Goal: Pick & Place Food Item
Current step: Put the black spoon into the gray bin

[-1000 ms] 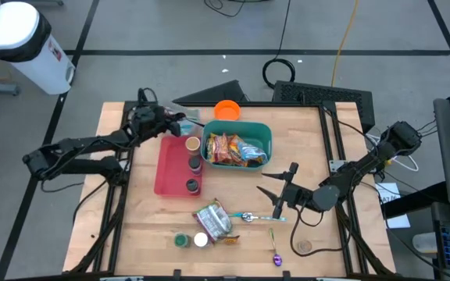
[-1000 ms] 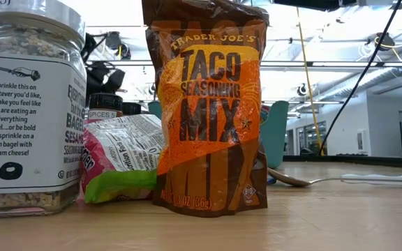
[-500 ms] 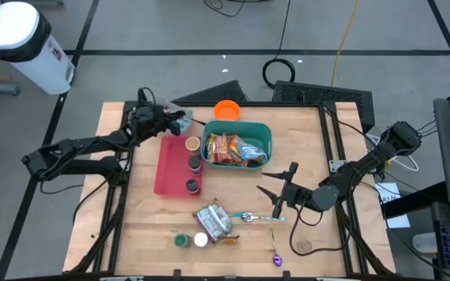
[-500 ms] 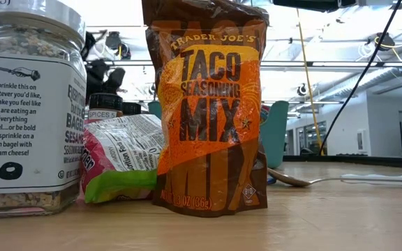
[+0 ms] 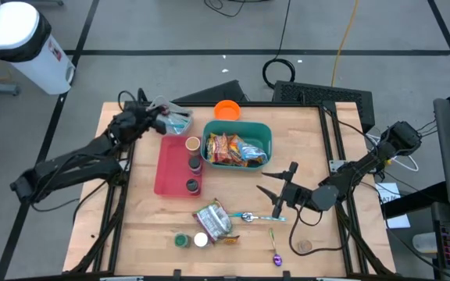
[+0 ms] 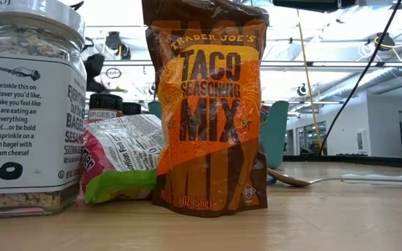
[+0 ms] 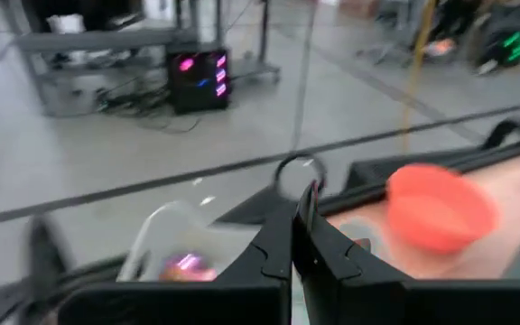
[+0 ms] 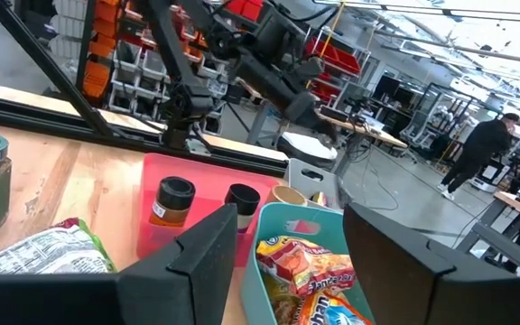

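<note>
Left gripper (image 5: 165, 121), fingers pressed together, is aloft near a clear plastic bin beyond the red tray's (image 5: 168, 167) far end, while the right gripper (image 5: 282, 187) waits with fingers spread near the spoon (image 5: 261, 218).

1. My left gripper (image 5: 165, 121) hangs over the far left corner of the wooden table (image 5: 319, 140), closed, near a clear plastic bin (image 5: 176, 120); the clear bin is just behind the red rectangular tray (image 5: 169, 165).
2. In the tray stand two dark-capped spice jars (image 5: 193, 174); a small tan-topped cup (image 5: 193, 144) sits at its far right corner.
3. Right of the tray lies the teal plastic bin (image 5: 266, 133), with snack packets (image 5: 235, 150) in it; the orange bowl (image 5: 226, 110) sits just behind the bin.
4. My right gripper (image 5: 281, 190) waits right of centre, fingers apart; a spoon (image 5: 256, 217) lies just before it.
5. Left of the spoon lies a crumpled food pouch (image 5: 214, 222); two round-lidded jars (image 5: 191, 240) stand nearer the front edge.
</note>
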